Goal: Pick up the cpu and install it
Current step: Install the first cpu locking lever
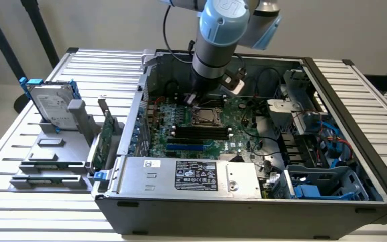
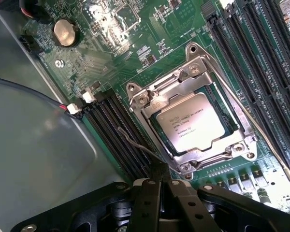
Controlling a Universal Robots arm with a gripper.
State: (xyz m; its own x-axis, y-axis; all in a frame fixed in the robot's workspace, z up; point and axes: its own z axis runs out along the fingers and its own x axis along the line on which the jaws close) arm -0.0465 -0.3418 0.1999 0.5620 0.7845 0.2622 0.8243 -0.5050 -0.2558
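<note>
Taking the socket (image 2: 150, 104) as my mark and starting from the exterior view's left: well off to that side of it, outside the case (image 1: 247, 212), the hard drive (image 1: 51, 108) stands in its rack on the slatted table (image 1: 18, 201). 1 expansion card (image 1: 103, 138) stands just outside the case wall, and neither is my business. The cpu (image 2: 195, 123) is inside the socket, lying flat with the socket's metal frame down around all 4 edges, so by my reckoning the placing looks done. My pincer (image 2: 159, 166) is pinched fully together with nothing between the fingers, hanging just outside 1 corner of the socket. The cpu lies ahead and to the wrist view's right of the tips, near but apart. It is close to square, so it has no long axis worth naming. The line that counts is the thin wire lever (image 2: 130, 140), which runs from beside that corner to my tips — touching or just shy, I cannot tell. The chip's top is smooth, bright metal with print on it. Room is tight, since memory slots (image 2: 111, 130) run close along the socket on both sides. To the exterior view's right of the socket sit the drive cage and its blue cables (image 1: 328, 136), well apart.
</note>
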